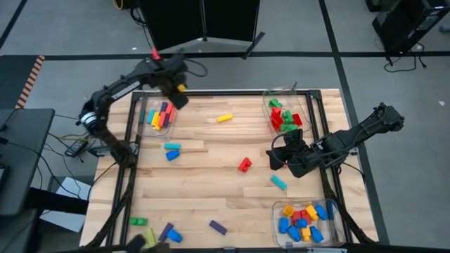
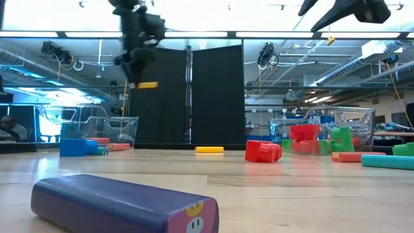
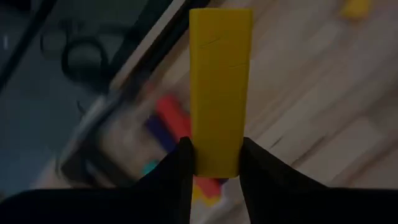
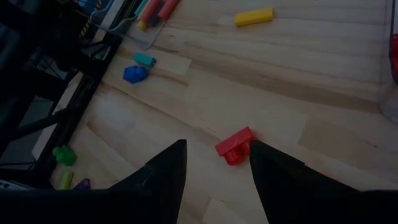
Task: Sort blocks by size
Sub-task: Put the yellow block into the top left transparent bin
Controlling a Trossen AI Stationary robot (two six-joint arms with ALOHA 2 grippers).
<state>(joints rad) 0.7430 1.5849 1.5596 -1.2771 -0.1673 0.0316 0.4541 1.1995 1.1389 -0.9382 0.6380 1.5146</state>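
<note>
Long yellow bar [image 3: 220,93] clamped by one end in left claw [image 1: 177,91], raised above far-left bin [image 1: 150,125] of long bars, likely for drop there. Right claw [image 4: 214,163] parted, empty, hovering right of red brick [image 1: 244,164] mid-table [image 1: 204,190], likely next pick.

I see a tall black folding partition panel [image 2: 194,97] standing just behind the pale wooden plank bench [image 1: 211,190]. Grey concrete floor [image 1: 70,28], crossed by dark tape lines, surrounds the bench. Above the partition run long white ceiling strip lights [image 2: 272,34], with exposed pipes near them.
</note>
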